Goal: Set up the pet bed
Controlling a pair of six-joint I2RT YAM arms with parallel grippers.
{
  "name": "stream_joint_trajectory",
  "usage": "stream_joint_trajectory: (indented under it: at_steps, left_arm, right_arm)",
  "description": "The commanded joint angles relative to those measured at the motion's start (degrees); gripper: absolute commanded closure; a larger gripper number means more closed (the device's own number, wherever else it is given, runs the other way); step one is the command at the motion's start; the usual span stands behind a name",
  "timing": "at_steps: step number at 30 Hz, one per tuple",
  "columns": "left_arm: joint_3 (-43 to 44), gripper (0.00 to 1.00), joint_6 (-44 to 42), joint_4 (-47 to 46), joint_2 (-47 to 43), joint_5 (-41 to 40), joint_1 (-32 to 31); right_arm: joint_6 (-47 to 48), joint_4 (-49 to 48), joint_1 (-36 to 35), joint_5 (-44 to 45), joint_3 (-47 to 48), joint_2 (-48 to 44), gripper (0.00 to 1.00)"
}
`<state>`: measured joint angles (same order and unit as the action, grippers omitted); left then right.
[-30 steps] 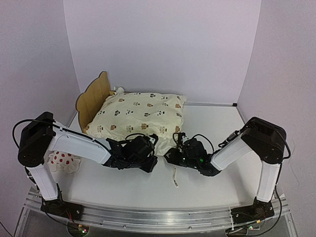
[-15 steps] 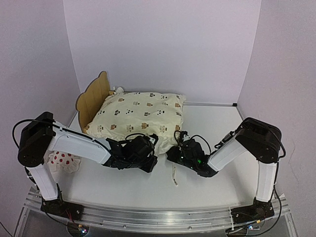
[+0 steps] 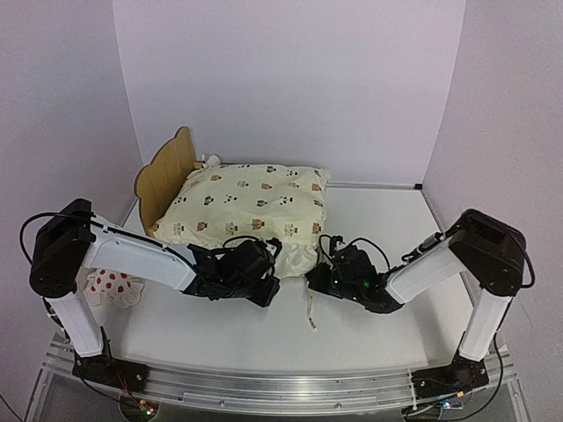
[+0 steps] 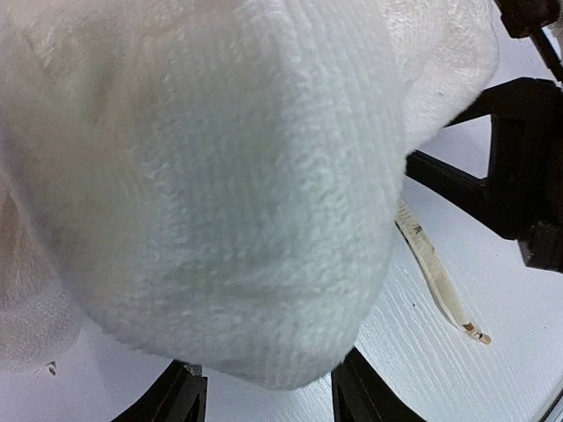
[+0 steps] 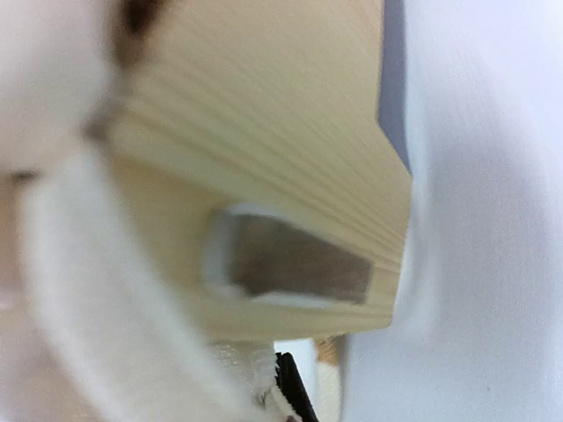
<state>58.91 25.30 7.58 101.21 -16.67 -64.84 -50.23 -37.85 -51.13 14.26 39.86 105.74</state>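
Observation:
The pet bed (image 3: 165,176), a light plywood frame with a bear-ear headboard, stands at the back left. A cream cushion (image 3: 251,204) printed with small bears lies on it. My left gripper (image 3: 268,283) is at the cushion's front edge. In the left wrist view, the fluffy white cushion (image 4: 220,176) bulges between the fingers (image 4: 359,394), which clamp it. My right gripper (image 3: 318,264) is at the cushion's front right corner. Up close, the bed's wooden rail (image 5: 290,158) with a slot fills the right wrist view. The right gripper (image 5: 290,391) is shut on the cushion's white ruffle (image 5: 88,308).
A small white pillow with red spots (image 3: 110,286) lies on the table at the left, beside the left arm. A thin cream strip (image 3: 310,312) lies on the table between the two grippers. Purple walls enclose the back and both sides.
My right gripper has closed on the ruffle and its arm has swung out to the right. The left arm and the cushion have hardly moved.

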Motion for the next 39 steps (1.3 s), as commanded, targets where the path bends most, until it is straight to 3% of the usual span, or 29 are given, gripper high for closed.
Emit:
stream_joint_trajectory:
  at_steps: [1,11,15,26,39]
  left_arm:
    - [3.1,0.51,-0.9,1.1,-1.5,0.0,-0.1]
    - [6.3,0.50,-1.4,6.3,-1.7,2.8,-0.1]
    - [9.5,0.49,-1.8,8.9,0.1,6.1,-0.2]
    - [19.9,0.39,-0.9,15.8,9.1,8.6,-3.4]
    - [29.7,0.37,3.4,17.9,20.9,8.1,-6.6]
  right_arm:
    - [4.2,12.1,0.1,-3.7,1.0,-7.9,1.00]
    - [21.5,50.7,0.4,-4.7,13.7,-16.6,1.00]
    - [26.7,58.3,1.5,-3.7,17.0,-18.2,1.00]
    - [33.4,66.7,7.1,-6.4,20.0,-18.4,1.00]
    - [31.7,66.6,8.7,-5.9,20.2,-11.8,0.67]
